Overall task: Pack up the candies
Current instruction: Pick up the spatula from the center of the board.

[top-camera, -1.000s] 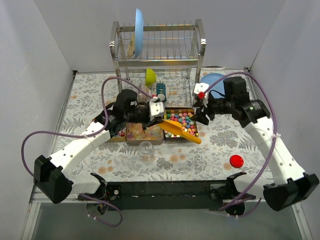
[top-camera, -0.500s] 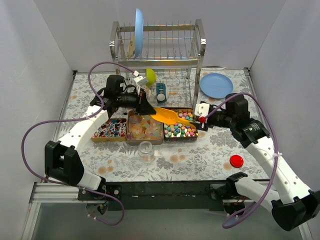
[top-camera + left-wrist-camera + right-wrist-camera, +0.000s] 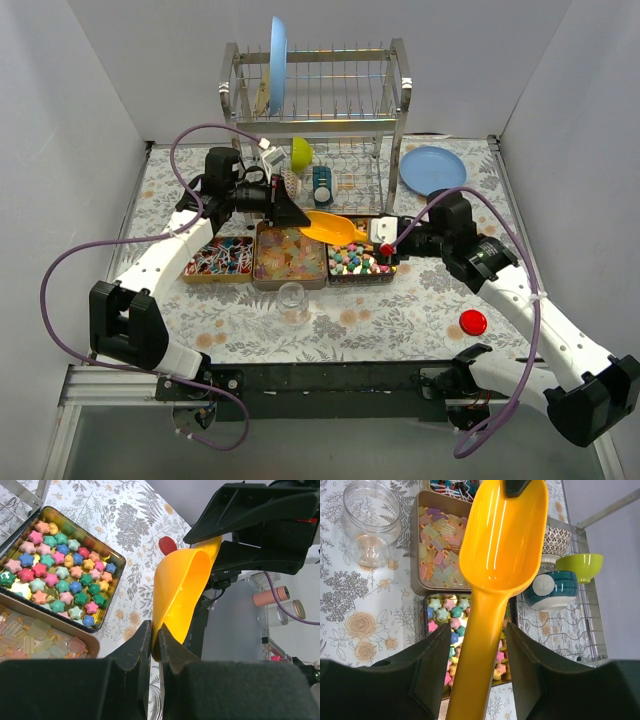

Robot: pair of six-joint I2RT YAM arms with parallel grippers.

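**Candies lying in three trays; scoop raised above them**

The candies are sorted by kind into three shallow metal trays set side by side at the middle of the floral-patterned table (image 3: 400, 310).

- The right gold-coloured tray (image 3: 116, 564) holds small star-shaped candies (image 3: 55, 575) in pink, green, blue, yellow and orange, lying in one loose layer.
- The middle tray (image 3: 415, 540) holds pale translucent candies (image 3: 440, 555), blocky pieces in soft orange, pink and yellow.
- The left tray (image 3: 215, 279) holds red, white and blue candies (image 3: 222, 258); their shape is too small to be made out.

A clear round glass jar (image 3: 370, 522) stands upright on the table just near of the middle tray.

An orange-yellow plastic scoop (image 3: 335, 228) is held in the air over the middle and right trays, its bowl to the left and its handle to the right.

- The left gripper (image 3: 155, 635) is clenched on the rim of the scoop's bowl, the thin edge pinched between its fingers.
- The right gripper (image 3: 477, 630) straddles the scoop's handle with its jaws apart. A slit of background is seen between one finger and the handle, so no firm grasp is shown.

A round red lid (image 3: 472, 322) lies on the table to the near right, well apart from the trays. A wire dish rack (image 3: 315, 100) stands at the far side.
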